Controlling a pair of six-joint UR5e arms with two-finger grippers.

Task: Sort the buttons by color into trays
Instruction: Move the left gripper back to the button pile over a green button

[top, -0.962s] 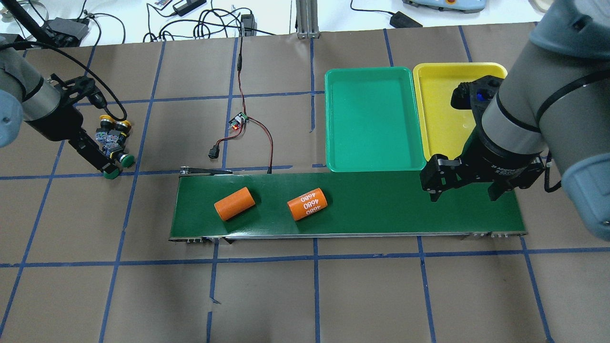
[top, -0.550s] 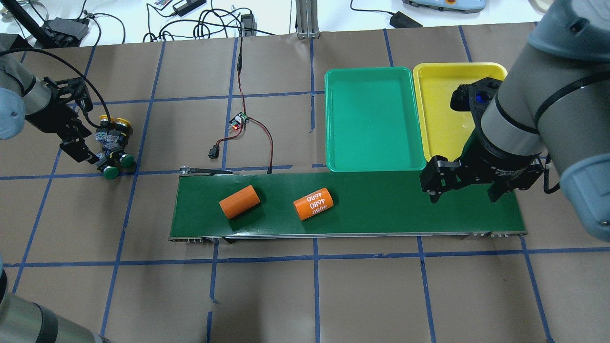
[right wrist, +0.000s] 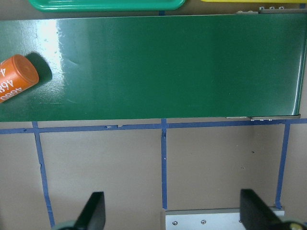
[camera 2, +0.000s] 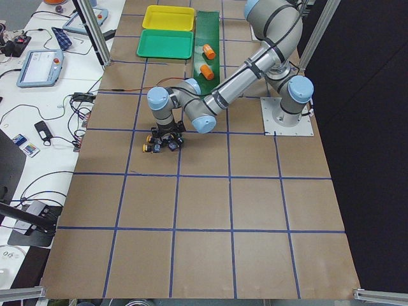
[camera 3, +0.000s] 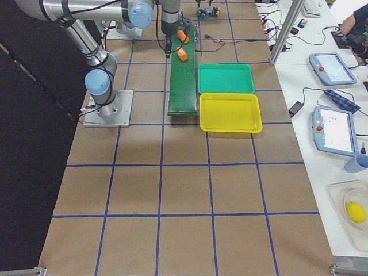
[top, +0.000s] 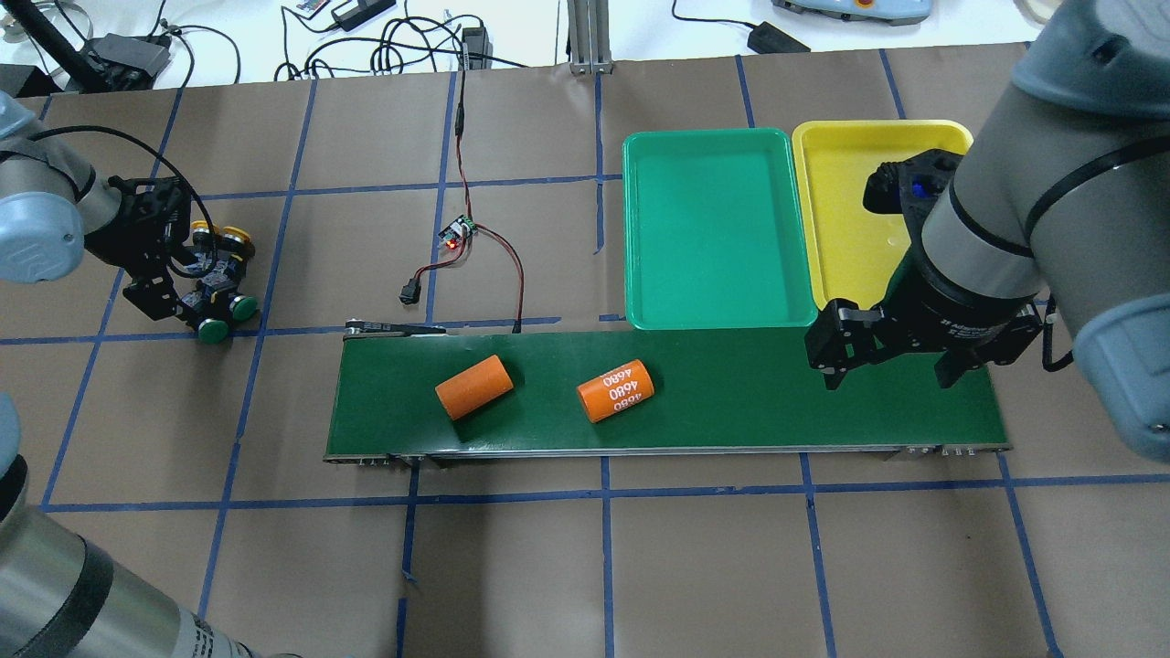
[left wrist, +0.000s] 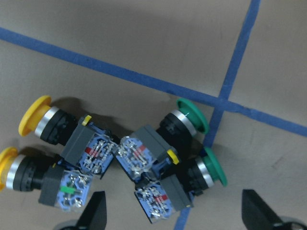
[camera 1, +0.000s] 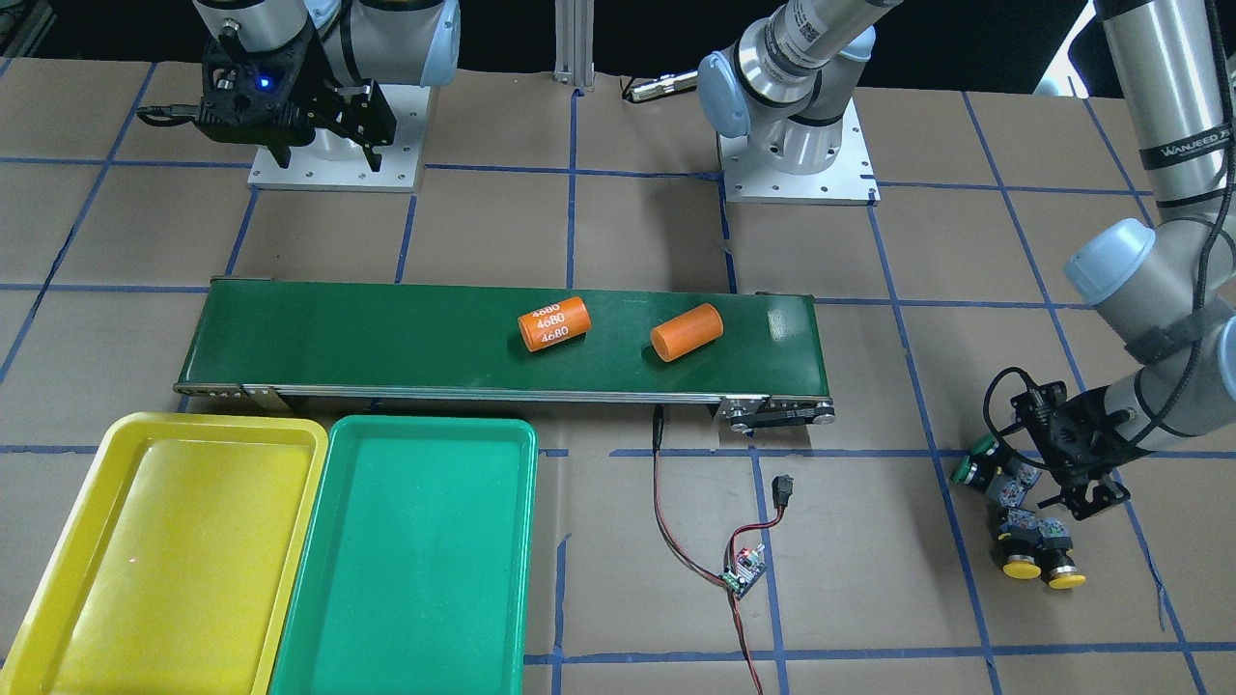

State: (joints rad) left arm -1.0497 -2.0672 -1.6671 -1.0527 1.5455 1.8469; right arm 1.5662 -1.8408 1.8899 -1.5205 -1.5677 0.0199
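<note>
Looking at this, my main worry is a double grab. The four small push-buttons [left wrist: 139, 158] with black-grey blocky bodies and round mushroom caps lie in one tight huddle on the brown paper table [left wrist: 144, 38], way over on the robot's left side, bodies touching in the middle. The left gripper [left wrist: 176, 216] hangs right above them, fingers spread wide, holding nothing. In the wrist view that spread takes in the block of the lower green button [left wrist: 196, 177] and comes close to the lower yellow button [left wrist: 62, 189] too. So if it closes as is, I reckon it pinches two colours at once, or shoves a neighbour aside and the round cap lets it roll. Squeezing a cap instead of the square block would probably slip.

The shallow rectangular plastic trays, the green tray [top: 717, 228] and the yellow tray [top: 841, 201], sit well apart from the pile, beside the other end of the long dark-green conveyor belt [top: 731, 402] carrying two orange cylinders [top: 473, 387]; no button is in either. The right gripper [top: 887, 375] hovers over the belt's end near them, also wide open and empty.

Orientation: all four lie on their sides, long axis flat on the table, running cap to block. The yellow caps [left wrist: 32, 115] point toward the wrist view's left, the green caps [left wrist: 192, 114] toward its right, blocks meeting in the centre.
</note>
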